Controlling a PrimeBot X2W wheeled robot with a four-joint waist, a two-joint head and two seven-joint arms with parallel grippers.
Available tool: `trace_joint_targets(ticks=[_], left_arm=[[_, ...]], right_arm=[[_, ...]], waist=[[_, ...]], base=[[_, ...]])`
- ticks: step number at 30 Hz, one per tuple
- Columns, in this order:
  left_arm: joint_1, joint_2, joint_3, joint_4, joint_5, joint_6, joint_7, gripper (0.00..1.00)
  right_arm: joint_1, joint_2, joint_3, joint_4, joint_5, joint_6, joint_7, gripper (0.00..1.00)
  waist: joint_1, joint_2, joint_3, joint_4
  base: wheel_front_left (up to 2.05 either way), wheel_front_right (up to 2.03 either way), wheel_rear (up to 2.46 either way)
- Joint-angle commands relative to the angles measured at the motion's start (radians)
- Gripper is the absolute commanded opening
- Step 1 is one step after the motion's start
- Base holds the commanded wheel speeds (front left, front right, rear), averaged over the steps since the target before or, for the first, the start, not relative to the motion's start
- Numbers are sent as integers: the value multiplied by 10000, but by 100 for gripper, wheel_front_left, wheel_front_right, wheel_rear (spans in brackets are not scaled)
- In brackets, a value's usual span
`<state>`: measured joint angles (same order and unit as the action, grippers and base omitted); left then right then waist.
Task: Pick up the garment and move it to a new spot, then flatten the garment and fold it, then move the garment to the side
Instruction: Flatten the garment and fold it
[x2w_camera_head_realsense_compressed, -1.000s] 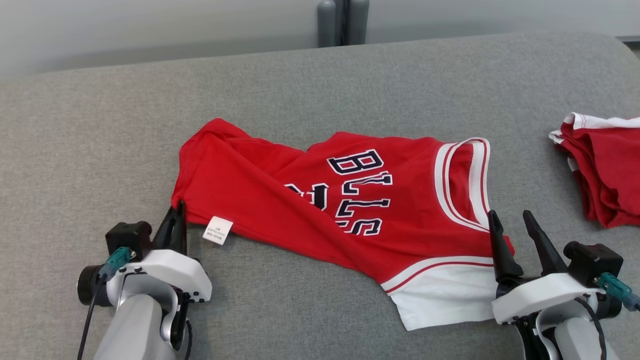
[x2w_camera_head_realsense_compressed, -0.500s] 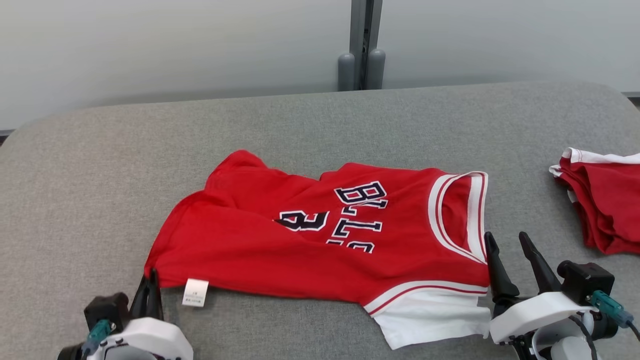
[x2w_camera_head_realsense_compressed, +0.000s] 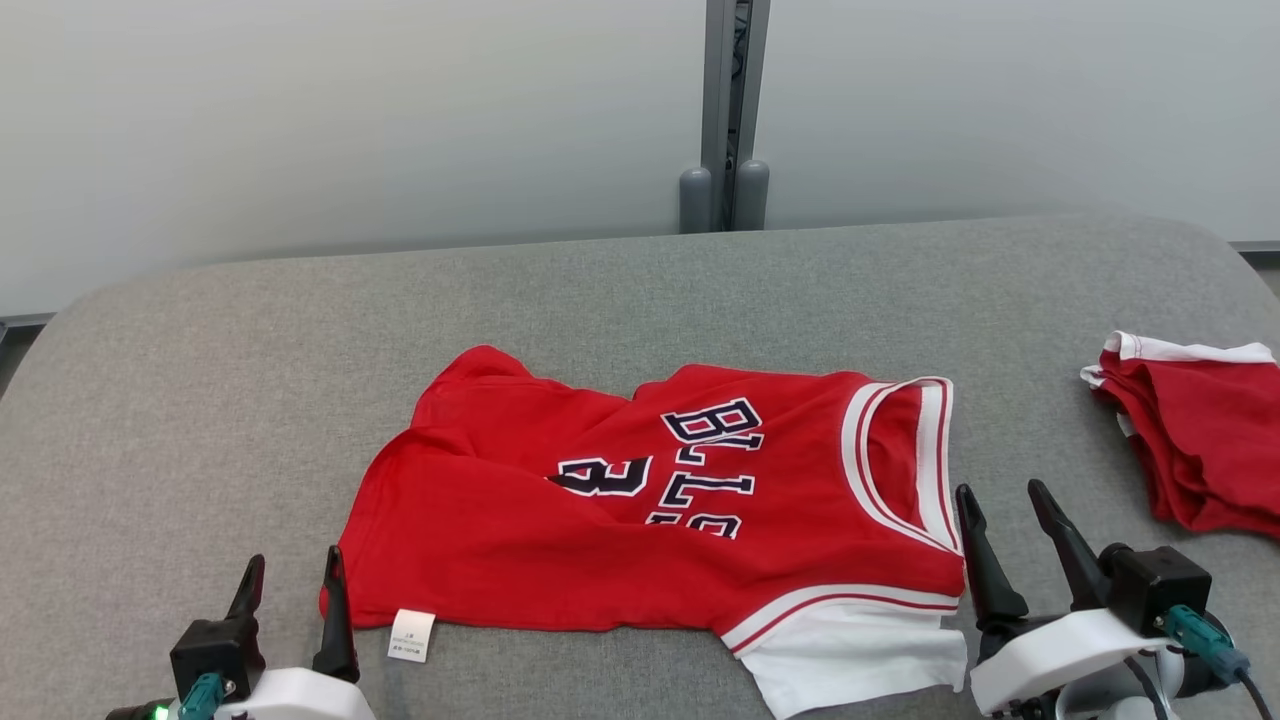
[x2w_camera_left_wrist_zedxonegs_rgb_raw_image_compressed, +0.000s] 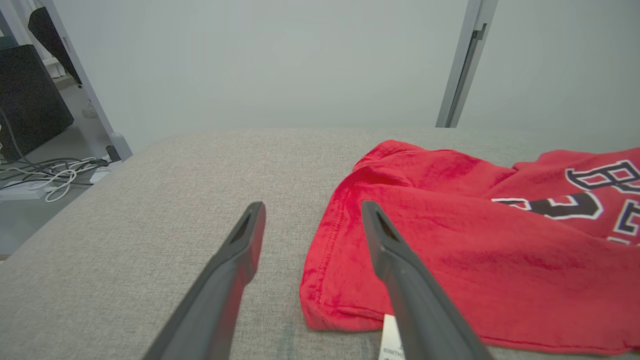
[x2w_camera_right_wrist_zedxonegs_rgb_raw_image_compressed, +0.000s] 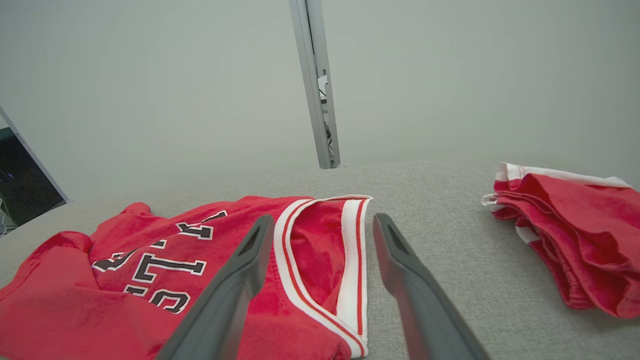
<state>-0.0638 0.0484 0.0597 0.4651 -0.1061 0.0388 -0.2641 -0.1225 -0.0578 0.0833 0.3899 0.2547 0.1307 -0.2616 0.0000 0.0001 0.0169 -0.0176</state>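
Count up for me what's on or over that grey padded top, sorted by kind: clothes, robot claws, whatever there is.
Red jersey, spread out: 1
Red-and-white bundle of cloth, at the far right: 1
Two-fingered grippers, both open and holding nothing: 2 (left gripper, right gripper)
Total: 4

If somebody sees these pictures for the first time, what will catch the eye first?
A red basketball jersey with dark letters and a white-trimmed neck lies spread, somewhat wrinkled, in the middle of the grey padded surface. A heap of red and white cloth sits at the right edge. At the near edge both grippers stand open: the left gripper by the jersey's hem corner, the right gripper beside its neckline.
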Motion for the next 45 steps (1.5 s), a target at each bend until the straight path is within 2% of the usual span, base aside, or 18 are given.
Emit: trace_joint_targets(ticks=[1,7,20,25,36,45], left_arm=[[192,46,-8,-135,-8,-25,4,100],[692,43,-284,-300,-178,25,4,100],[909,45,-438,-296,-173,110,4,100],[723,43,-600,-160,-309,42,4,100],[278,46,-1076,39,-631,182,4,100],[47,44,-1199,104,-759,240,4,100]], right_arm=[[151,8,14,-72,-135,1,-45,100],[526,44,11,-168,-395,1,-47,100],[899,41,158,-172,-135,1,-47,100],[912,40,293,37,-156,1,-47,100],[1209,21,520,945,-442,1,-47,100],[1351,-268,1293,1375,-250,1,-45,100]], waist=[[0,-1,-108,-16],[0,-1,-333,4],[0,-1,-426,66],[0,-1,-179,87],[0,-1,678,137],[0,-1,910,85]], base=[[0,0,0],[0,0,0],[0,0,0],[0,0,0],[0,0,0],[0,0,0]])
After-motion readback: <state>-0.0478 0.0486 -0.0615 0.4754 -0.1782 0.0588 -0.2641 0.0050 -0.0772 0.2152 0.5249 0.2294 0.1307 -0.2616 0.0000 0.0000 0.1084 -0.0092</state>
